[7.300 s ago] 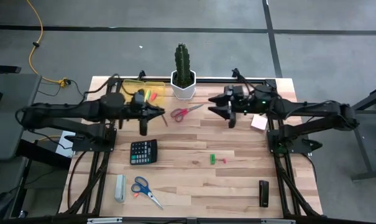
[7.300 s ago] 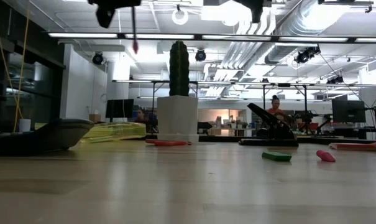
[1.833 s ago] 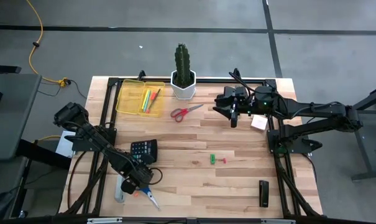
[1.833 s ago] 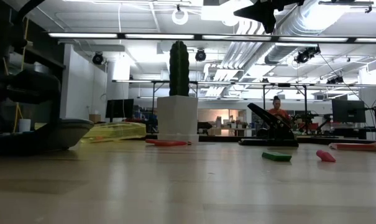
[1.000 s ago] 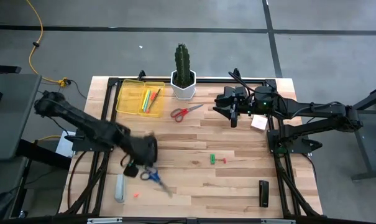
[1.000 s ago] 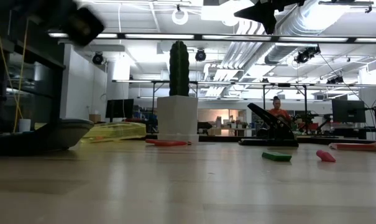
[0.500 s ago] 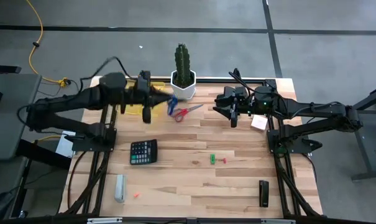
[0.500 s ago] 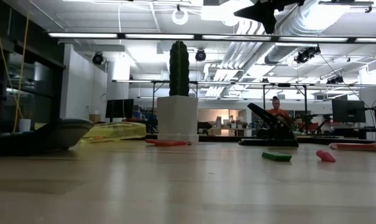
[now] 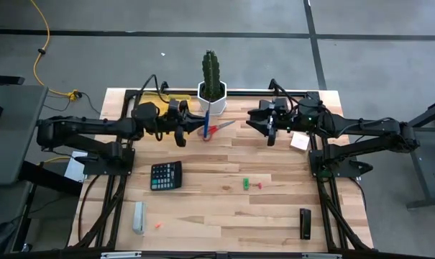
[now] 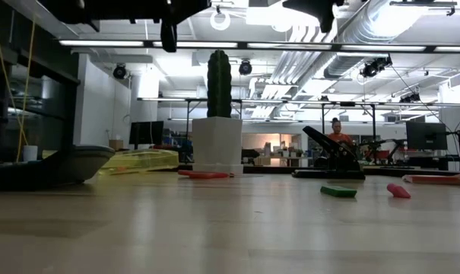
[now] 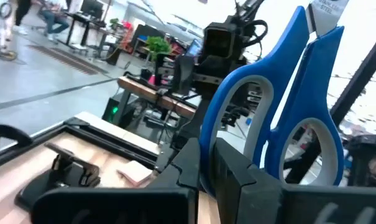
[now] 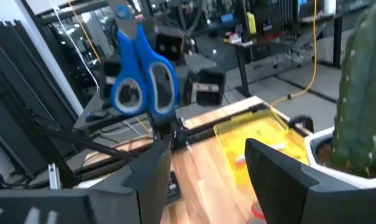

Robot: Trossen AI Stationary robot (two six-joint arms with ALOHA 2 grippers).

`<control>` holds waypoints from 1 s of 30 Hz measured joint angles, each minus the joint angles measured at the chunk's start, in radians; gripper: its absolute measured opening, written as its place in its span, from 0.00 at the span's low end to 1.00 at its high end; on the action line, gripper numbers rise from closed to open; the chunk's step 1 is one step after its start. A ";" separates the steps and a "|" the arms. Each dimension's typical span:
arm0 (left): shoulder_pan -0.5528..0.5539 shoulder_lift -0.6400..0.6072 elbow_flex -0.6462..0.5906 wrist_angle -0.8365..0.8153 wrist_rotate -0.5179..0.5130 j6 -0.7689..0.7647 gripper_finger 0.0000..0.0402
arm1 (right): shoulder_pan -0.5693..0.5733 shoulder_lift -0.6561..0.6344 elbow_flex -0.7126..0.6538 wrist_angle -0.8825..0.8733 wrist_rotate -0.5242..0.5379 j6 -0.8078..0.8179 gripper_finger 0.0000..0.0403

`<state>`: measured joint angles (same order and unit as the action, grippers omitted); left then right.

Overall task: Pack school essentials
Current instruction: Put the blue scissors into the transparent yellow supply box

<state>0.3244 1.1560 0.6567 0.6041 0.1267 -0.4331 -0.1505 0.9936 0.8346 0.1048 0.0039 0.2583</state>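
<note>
My left gripper (image 9: 193, 129) hovers above the far middle of the table, just right of the yellow tray (image 12: 262, 143), and is shut on the blue-handled scissors (image 9: 205, 122). The tray holds pens. The red-handled scissors (image 9: 221, 127) lie flat on the table just right of the blue ones. My right gripper (image 9: 267, 138) hangs open farther right, above the table and facing the left one. A small green piece (image 9: 246, 184) and a small red piece (image 9: 259, 185) lie mid-table. A pale block (image 9: 299, 141) lies by the right arm. My left gripper pinches the blue scissors between its two fingers at the lower end of a handle loop (image 11: 206, 174). The fingers (image 11: 191, 158) come roughly level from the table's left. The scissors are lifted clear and stand up beyond the fingertips, loops low, narrow end (image 12: 122, 14) high, flat side toward the right arm.
A potted cactus (image 9: 211, 86) stands at the far edge between the two grippers. The black calculator (image 9: 165, 175) and the grey bar (image 9: 138, 216) lie near left. A black stapler (image 9: 305, 223) sits near right. Bare wood stretches across the middle and near part.
My left gripper, shut on the blue scissors, has swung from the near-left part of the table up and toward the far edge, over the yellow tray. It has then moved a little right toward the cactus and the red scissors. The scissors travelled with it, lifted clear.
</note>
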 joint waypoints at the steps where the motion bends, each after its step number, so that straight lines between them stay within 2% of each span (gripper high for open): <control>1: 0.001 0.003 0.000 0.000 -0.003 -0.002 0.02 | 0.000 0.000 0.000 0.012 0.000 -0.005 0.49; 12: 0.003 0.010 0.000 0.001 -0.006 -0.009 0.02 | 0.000 0.000 0.000 0.029 0.000 -0.013 0.49; 16: 0.018 0.006 0.000 -0.027 -0.052 -0.009 0.02 | 0.000 0.000 0.000 0.028 0.000 -0.013 0.49; 20: 0.128 -0.045 0.001 -0.152 -0.058 -0.056 0.02 | 0.000 0.000 0.000 0.028 0.000 -0.002 0.49; 26: 0.343 -0.120 0.001 -0.451 -0.071 -0.057 0.02 | 0.000 0.000 0.000 0.026 0.000 0.002 0.49; 30: 0.413 -0.152 -0.008 -0.550 -0.120 -0.029 0.02 | 0.000 0.000 0.000 0.016 0.004 0.002 0.49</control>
<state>0.7377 1.0042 0.6487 0.0545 0.0062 -0.4616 -0.1501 0.9936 0.8345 0.1206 0.0079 0.2607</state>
